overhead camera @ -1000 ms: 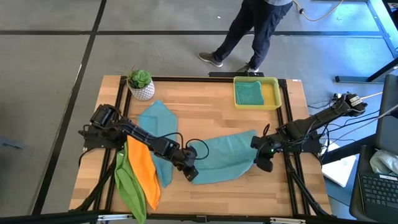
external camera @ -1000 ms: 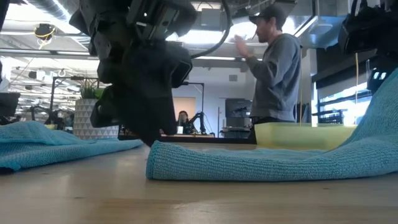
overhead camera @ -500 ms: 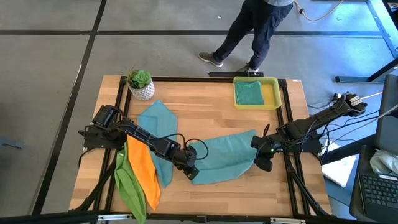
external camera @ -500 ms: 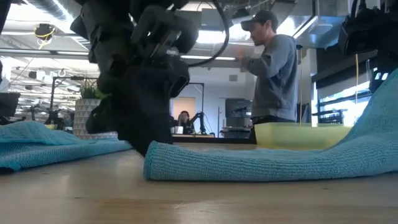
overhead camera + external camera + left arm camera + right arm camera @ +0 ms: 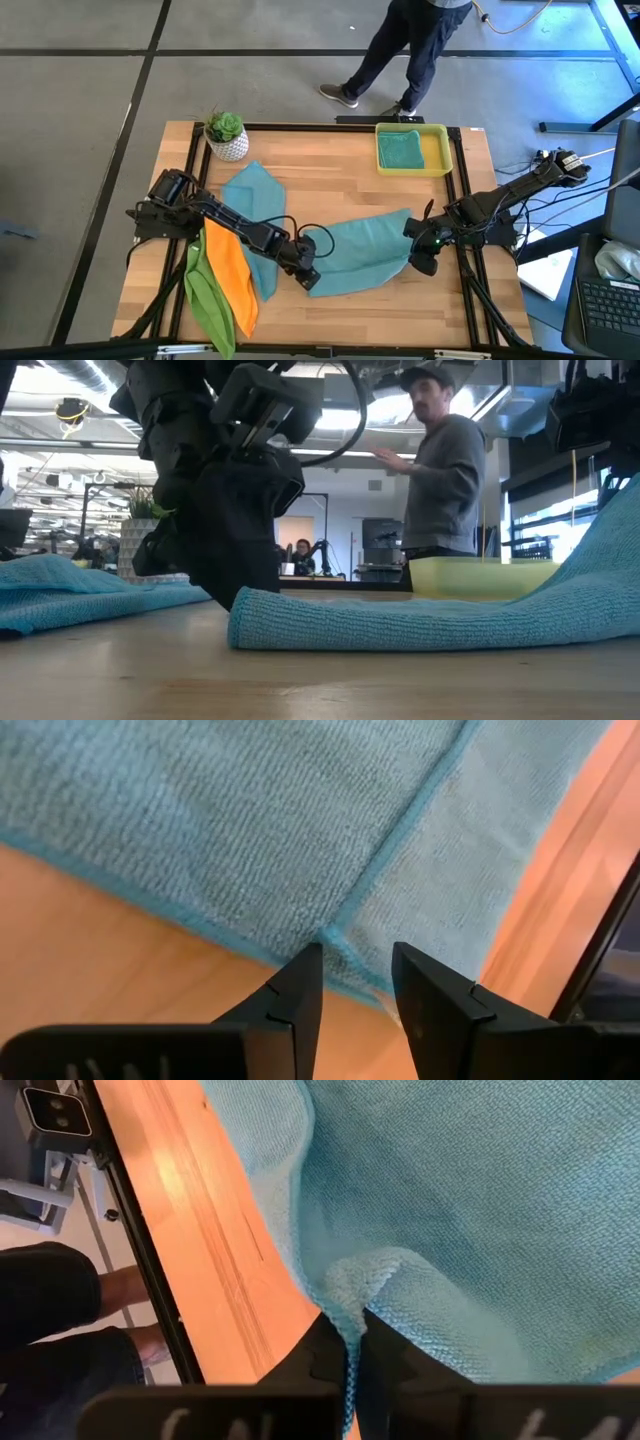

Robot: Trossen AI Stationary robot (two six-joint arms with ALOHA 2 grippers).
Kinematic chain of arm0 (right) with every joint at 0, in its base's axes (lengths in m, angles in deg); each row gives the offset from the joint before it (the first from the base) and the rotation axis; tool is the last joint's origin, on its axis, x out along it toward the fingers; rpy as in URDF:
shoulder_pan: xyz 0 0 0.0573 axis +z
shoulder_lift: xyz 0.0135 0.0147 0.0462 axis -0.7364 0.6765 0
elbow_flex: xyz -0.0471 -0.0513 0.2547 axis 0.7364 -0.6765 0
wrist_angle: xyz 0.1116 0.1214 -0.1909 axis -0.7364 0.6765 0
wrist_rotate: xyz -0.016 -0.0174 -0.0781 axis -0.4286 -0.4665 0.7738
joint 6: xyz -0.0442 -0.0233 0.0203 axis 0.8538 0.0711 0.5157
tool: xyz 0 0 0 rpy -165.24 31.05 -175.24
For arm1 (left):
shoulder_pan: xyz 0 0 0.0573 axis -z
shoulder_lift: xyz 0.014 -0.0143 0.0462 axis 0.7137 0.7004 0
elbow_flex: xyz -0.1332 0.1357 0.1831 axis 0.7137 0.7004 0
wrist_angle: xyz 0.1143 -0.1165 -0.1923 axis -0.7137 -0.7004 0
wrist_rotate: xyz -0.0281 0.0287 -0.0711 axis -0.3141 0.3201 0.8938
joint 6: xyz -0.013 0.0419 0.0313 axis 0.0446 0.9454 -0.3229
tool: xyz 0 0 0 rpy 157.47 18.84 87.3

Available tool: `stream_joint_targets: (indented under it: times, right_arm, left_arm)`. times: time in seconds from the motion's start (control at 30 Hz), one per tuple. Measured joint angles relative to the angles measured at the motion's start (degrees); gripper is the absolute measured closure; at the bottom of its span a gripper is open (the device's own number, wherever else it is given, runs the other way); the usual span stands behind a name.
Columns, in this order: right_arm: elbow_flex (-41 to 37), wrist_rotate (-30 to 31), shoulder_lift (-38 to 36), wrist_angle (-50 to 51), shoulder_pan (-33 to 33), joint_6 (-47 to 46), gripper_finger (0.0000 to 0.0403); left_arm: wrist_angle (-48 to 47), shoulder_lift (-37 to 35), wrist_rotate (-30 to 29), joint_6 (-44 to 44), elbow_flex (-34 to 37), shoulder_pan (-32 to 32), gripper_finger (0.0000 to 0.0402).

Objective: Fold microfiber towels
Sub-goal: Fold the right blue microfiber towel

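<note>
The right gripper (image 5: 424, 262) pinches the right edge of a teal microfiber towel (image 5: 360, 255), its fingers (image 5: 330, 1355) closed on a fold of cloth. The left gripper (image 5: 306, 276) sits at that towel's left corner, fingers (image 5: 300, 990) parted a little, empty. The towel lies mid-table, toward the front. A second teal towel (image 5: 252, 195), an orange towel (image 5: 230, 275) and a lime green towel (image 5: 208, 300) lie left. Another teal cloth (image 5: 400, 150) lies in the yellow tray (image 5: 440, 150).
</note>
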Motion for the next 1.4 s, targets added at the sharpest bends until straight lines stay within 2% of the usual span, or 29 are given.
stream_joint_targets:
  times: [0.67,0.8,1.03,1.4]
  right_arm:
    - [0.0,-0.02,0.0,-0.02,0.0,-0.04,0.0392]
    - [0.0,0.02,0.0,0.0,0.0,0.07,0.0392]
    - [0.0,-0.01,0.0,-0.02,0.0,0.15,0.0397]
    - [0.02,-2.1,-1.76,-0.07,0.0,-0.03,0.0398]
  left_arm:
    - [1.16,0.0,-0.66,1.18,0.0,0.07,0.029]
    - [1.16,0.0,-0.03,1.2,0.0,0.07,0.0319]
    - [1.16,0.0,0.06,2.01,0.0,0.07,0.0394]
    - [0.86,-2.81,1.47,3.62,0.0,0.13,0.0401]
